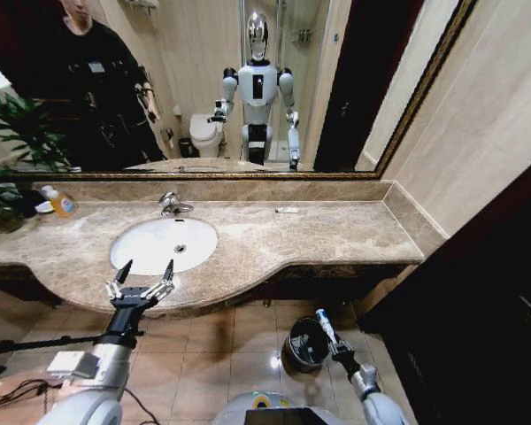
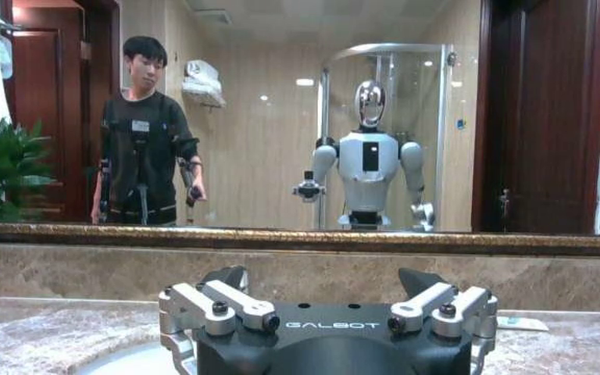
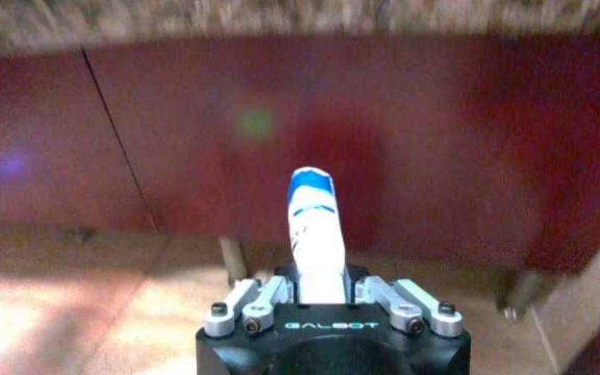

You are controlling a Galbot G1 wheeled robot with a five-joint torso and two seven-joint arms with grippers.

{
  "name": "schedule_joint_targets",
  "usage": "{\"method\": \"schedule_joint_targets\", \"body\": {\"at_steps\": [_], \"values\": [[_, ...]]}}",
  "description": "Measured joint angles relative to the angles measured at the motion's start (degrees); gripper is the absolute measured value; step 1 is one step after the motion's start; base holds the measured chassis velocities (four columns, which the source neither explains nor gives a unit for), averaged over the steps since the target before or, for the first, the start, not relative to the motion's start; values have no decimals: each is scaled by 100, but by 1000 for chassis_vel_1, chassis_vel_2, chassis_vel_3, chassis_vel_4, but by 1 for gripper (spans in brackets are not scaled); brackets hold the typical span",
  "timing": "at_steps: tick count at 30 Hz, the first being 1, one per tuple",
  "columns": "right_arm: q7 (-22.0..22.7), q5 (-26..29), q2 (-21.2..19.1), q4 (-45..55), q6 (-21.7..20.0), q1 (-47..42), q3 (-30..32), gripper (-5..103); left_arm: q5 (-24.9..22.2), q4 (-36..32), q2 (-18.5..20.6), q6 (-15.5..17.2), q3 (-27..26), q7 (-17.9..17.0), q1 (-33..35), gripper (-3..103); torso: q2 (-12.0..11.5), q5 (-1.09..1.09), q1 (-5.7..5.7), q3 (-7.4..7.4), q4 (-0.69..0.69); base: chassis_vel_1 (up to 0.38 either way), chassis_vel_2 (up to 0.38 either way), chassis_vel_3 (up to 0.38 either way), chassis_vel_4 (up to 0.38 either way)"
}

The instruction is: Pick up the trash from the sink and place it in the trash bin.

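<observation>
The white oval sink [image 1: 150, 248] is set in a beige marble countertop [image 1: 319, 239]. My left gripper [image 1: 149, 266] hovers open over the counter's front edge, just in front of the basin, with nothing between its fingers [image 2: 222, 277]. Low on the right, my right gripper [image 1: 336, 347] is shut on a blue-and-white tube [image 1: 323, 324], which sticks up by the right side of the small dark trash bin [image 1: 301, 347] on the floor. In the right wrist view the tube [image 3: 316, 223] stands upright from the closed gripper [image 3: 321, 287]. A small white wrapper [image 1: 286, 210] lies on the counter to the right of the faucet.
A chrome faucet [image 1: 171, 204] stands behind the basin. At the counter's back left are a yellow-orange bottle [image 1: 62, 204] and a green plant [image 1: 9, 133]. A large mirror [image 1: 336, 88] spans the wall. Dark red cabinet fronts [image 3: 175, 133] run below the counter, above a tiled floor.
</observation>
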Motion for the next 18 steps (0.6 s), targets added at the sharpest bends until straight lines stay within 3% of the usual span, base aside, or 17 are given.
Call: {"method": "schedule_joint_targets", "body": {"at_steps": [6,13,16,18], "values": [[-46,4,118,-692,242,263,-110,25,0,0,0,0,0,0,0,100,0,0,0,0,0,0,0,0,0],[-97,-32,198,-656,289,234,-131,23,0,0,0,0,0,0,0,100,0,-1,0,0,0,0,0,0,0],[-57,-80,238,-615,316,217,-130,38,0,0,0,0,0,0,0,100,0,0,0,0,0,0,0,0,0],[-40,-90,238,-610,324,213,-130,38,0,0,0,0,0,0,0,100,0,-1,0,0,0,0,0,0,0]]}}
